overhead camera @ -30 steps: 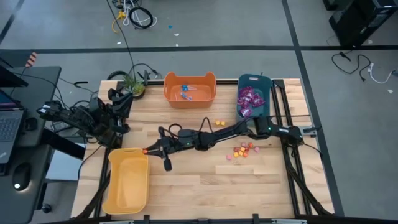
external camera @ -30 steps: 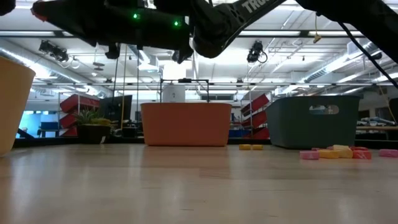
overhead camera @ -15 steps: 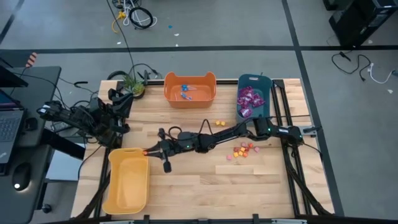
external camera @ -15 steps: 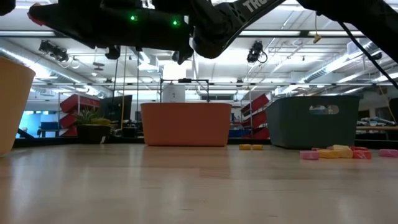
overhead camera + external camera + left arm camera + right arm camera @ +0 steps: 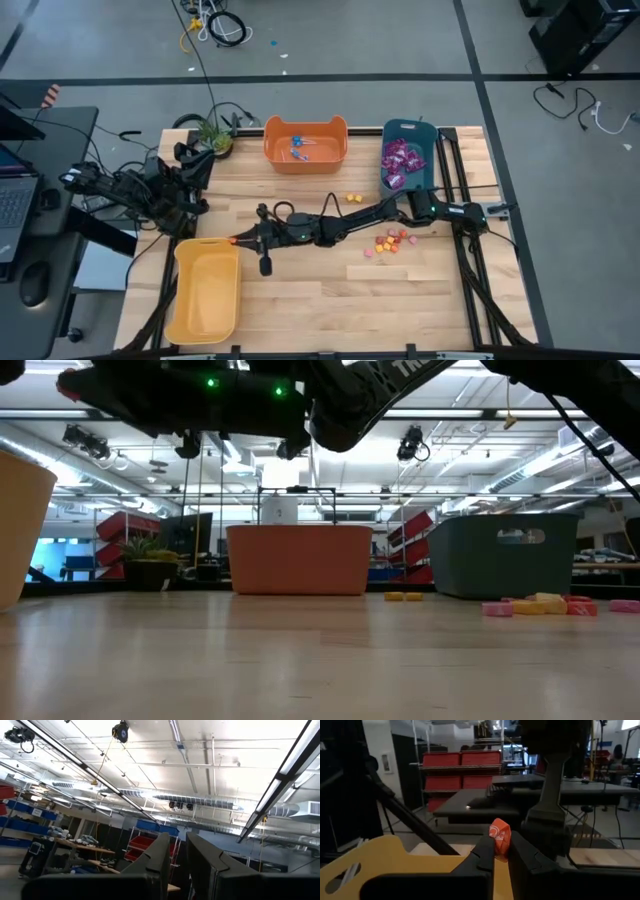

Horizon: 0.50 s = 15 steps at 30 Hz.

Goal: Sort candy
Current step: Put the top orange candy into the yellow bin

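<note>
1. Beside the yellow bin [image 5: 205,290], at its rim nearest the counter's [image 5: 330,290] middle, the right pincer [image 5: 240,241] hung above the wood, its arm stretched across from the counter's right edge.
2. Right pincer, state: fingers drawn narrow onto one orange wrapped candy [image 5: 499,836], which stood up between the fingertips; the yellow bin's wall [image 5: 380,855] lay just beyond it in the right wrist view.
3. Left pincer [image 5: 190,205]: folded back off the counter's left edge, past the yellow bin's far end and near a small potted plant [image 5: 212,135]. Its fingers [image 5: 155,857] stood a narrow gap apart with nothing between them, pointing up at the room's ceiling.
4. Loose candy pieces [image 5: 388,241], orange, red and pink: clustered on the bare wood well to the right of the yellow bin, under the right arm's elbow; seen at counter level too [image 5: 540,605].
5. Two yellow pieces [image 5: 351,198]: apart from that cluster, toward the orange bin [image 5: 305,143].
6. Orange bin: at the counter's far edge, holding blue-wrapped lollipops [image 5: 298,152].
7. Teal bin [image 5: 405,150]: just to the right of the orange bin, holding purple packets [image 5: 400,160].
</note>
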Each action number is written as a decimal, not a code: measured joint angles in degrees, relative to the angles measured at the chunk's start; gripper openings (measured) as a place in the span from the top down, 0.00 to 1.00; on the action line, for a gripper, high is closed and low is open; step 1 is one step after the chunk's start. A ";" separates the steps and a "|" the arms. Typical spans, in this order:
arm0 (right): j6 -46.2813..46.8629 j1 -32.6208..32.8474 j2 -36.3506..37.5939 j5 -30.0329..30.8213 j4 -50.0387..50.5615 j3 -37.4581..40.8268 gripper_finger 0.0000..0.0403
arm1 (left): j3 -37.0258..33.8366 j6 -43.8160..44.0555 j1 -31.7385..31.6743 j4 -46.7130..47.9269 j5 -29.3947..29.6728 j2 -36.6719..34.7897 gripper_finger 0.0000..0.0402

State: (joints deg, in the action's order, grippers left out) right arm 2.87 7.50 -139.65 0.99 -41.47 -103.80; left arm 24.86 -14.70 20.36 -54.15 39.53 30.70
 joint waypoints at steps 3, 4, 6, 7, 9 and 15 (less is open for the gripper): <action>-0.96 0.28 0.00 -0.57 1.29 -1.35 0.93 | 0.00 0.01 0.00 0.00 0.00 0.00 0.83; -1.75 0.37 0.00 -0.74 1.93 -1.79 0.93 | 0.00 0.00 0.00 -0.01 -0.01 0.00 0.83; -3.17 0.61 0.03 -0.79 2.57 -2.31 0.93 | 0.00 0.00 0.00 0.00 0.00 0.00 0.83; -3.84 0.80 0.04 -0.81 2.60 -2.32 0.93 | 0.00 0.00 0.00 -0.01 0.00 0.00 0.83; -4.79 1.26 0.04 -0.90 2.86 -2.32 0.93 | 0.00 0.00 0.00 0.00 -0.02 0.00 0.83; -5.89 2.25 0.04 -2.14 -0.32 -2.32 0.93 | -0.01 0.01 0.00 -0.02 0.00 0.00 0.83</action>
State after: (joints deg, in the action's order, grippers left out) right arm -3.02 9.75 -139.61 -1.15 -41.79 -106.13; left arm 24.86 -14.69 20.36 -54.17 39.53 30.70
